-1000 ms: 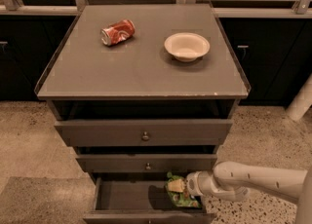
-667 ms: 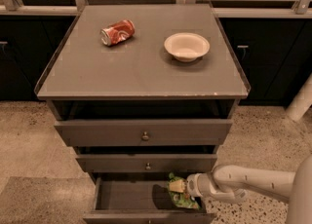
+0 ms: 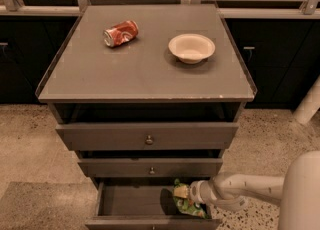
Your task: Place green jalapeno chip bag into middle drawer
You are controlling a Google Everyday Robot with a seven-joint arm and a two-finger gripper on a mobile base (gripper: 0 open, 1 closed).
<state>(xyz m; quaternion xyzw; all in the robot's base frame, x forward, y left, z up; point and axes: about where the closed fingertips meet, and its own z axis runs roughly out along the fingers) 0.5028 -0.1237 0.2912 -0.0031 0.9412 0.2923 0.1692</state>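
Note:
The green jalapeno chip bag (image 3: 186, 203) stands upright at the right end of the open lowest drawer (image 3: 130, 201), its top poking above the drawer's rim. My gripper (image 3: 192, 196) reaches in from the right on a white arm (image 3: 245, 188) and is right against the bag; its tip is in front of the bag. Two drawers above are partly pulled out: the top one (image 3: 147, 136) and the one below it (image 3: 150, 168), each with a small knob.
A crushed red soda can (image 3: 120, 33) lies at the back left of the cabinet top (image 3: 145, 74). A white bowl (image 3: 191, 48) sits at the back right. My white base (image 3: 302, 194) fills the lower right corner. Speckled floor surrounds the cabinet.
The arm has shifted very slightly; the bag stays in the same spot at the right end of the open drawer.

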